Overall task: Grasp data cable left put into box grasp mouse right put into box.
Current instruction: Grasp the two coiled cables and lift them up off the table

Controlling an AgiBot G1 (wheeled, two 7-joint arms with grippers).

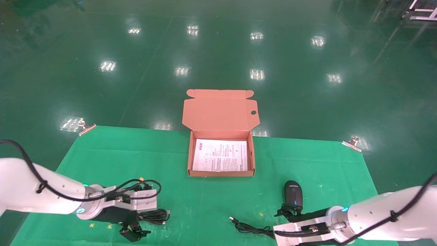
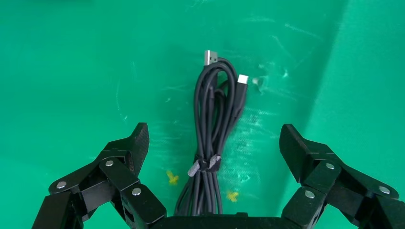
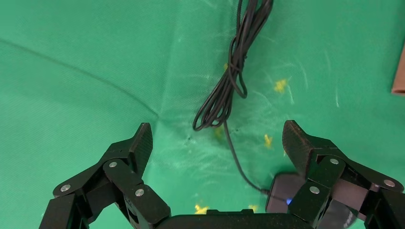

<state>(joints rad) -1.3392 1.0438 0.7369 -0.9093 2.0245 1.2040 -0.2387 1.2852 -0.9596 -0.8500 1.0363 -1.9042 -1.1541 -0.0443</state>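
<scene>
The data cable (image 1: 155,216), a tied black bundle, lies on the green cloth at the front left. My left gripper (image 1: 134,233) hovers over its near end, open. In the left wrist view the data cable (image 2: 216,114) runs between the spread fingers (image 2: 138,143) of the left gripper (image 2: 214,132), untouched. The black mouse (image 1: 293,193) sits at the front right, its cord (image 1: 249,228) trailing left. My right gripper (image 1: 287,211) is just in front of it, open. In the right wrist view the mouse (image 3: 282,191) lies by one finger (image 3: 298,143) of the right gripper (image 3: 217,130). The box (image 1: 221,173) stands open in the middle.
The box lid (image 1: 220,111) leans back past the table's far edge. A white printed sheet (image 1: 221,155) lines the box bottom. Metal clips (image 1: 86,128) (image 1: 352,142) pin the green cloth at the far corners. The looped mouse cord (image 3: 229,81) lies ahead of the right gripper.
</scene>
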